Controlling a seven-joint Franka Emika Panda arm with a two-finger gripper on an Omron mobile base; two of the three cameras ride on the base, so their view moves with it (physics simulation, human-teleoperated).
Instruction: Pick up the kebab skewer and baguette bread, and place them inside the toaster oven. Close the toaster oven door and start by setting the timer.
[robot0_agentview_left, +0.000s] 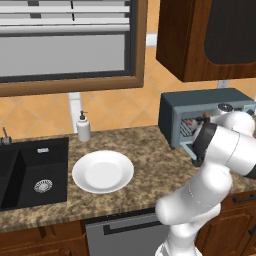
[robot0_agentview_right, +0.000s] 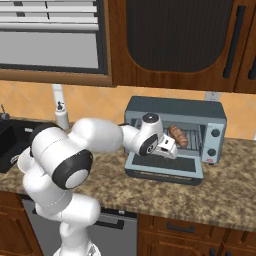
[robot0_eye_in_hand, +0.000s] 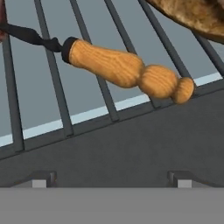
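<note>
On the speckled brown granite bench (robot0_agentview_right: 225, 195), the blue-grey boxy toaster oven (robot0_agentview_right: 175, 112) stands at 3 o'clock of the white round plate (robot0_agentview_left: 103, 171), its dark glass door (robot0_agentview_right: 165, 167) dropped flat. The golden-brown baguette bread (robot0_agentview_right: 178, 135) and wooden-handled kebab skewer (robot0_eye_in_hand: 122, 70) lie on its wire rack (robot0_eye_in_hand: 57, 87). The gripper (robot0_eye_in_hand: 112, 181) is at the oven mouth, jaws spread and empty, under dark wooden wall cabinets (robot0_agentview_right: 175, 40).

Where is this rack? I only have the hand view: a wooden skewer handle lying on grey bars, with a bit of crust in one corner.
Observer: Inside the toaster oven on the counter. The right base view shows the hand right at its open front.
Reviewer: Is the door shut yet?
Observer: No. The door lies folded down flat below the hand.
Reviewer: And that crust?
Observer: That's the baguette, lying inside towards the right, near the two knobs.
</note>
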